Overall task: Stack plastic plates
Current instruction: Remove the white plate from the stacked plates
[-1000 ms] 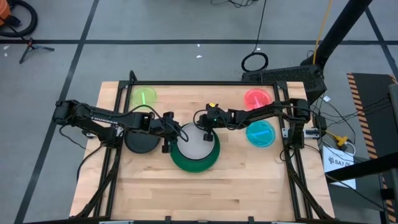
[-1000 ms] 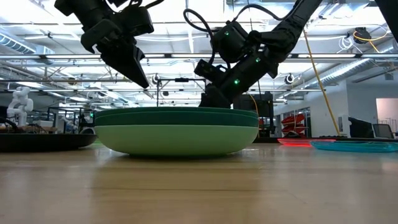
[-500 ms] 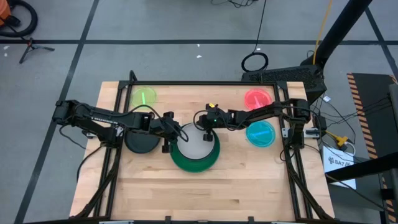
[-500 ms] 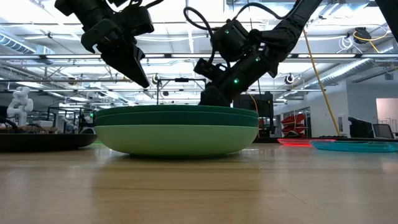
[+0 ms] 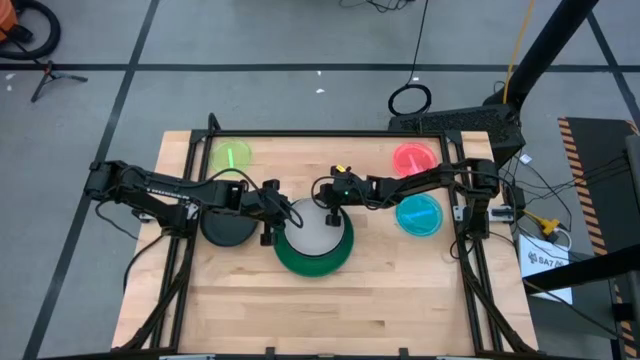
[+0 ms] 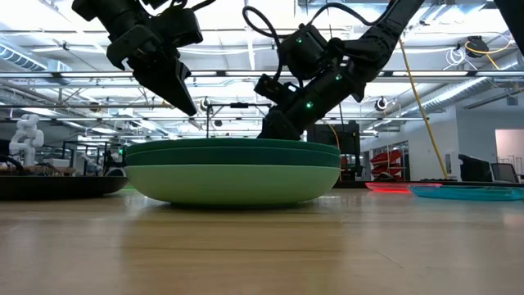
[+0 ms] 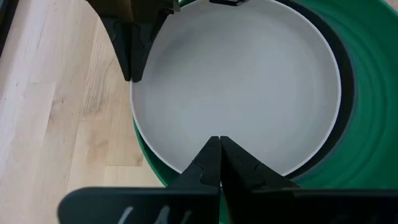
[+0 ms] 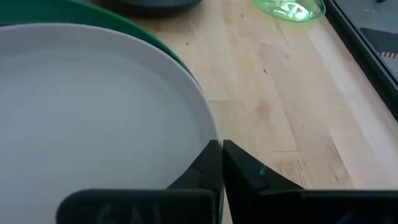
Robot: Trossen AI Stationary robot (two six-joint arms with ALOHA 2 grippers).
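A white plate (image 5: 314, 236) lies on top of a stack of large green plates (image 6: 233, 168) at the table's middle. A dark crescent of another plate (image 7: 346, 93) shows under the white one. The black plate (image 5: 228, 228) sits left of the stack. The lime plate (image 5: 231, 155), the red plate (image 5: 412, 158) and the cyan plate (image 5: 418, 214) lie singly on the table. My left gripper (image 7: 218, 144) is shut and hangs above the stack's far-left rim, clear of it in the low view (image 6: 187, 105). My right gripper (image 8: 221, 148) is shut at the white plate's far rim. My right gripper comes slanting down from the table's right, and its shut fingertips (image 7: 129, 73) stand at the far rim (image 8: 202, 134) of the white plate. I cannot tell whether they touch the rim. The plate lies flat on the stack.
The near half of the wooden table (image 5: 320, 305) is bare board. A black frame (image 5: 190, 150) runs along the table's sides. Cables and a stand lie on the floor beyond the far edge.
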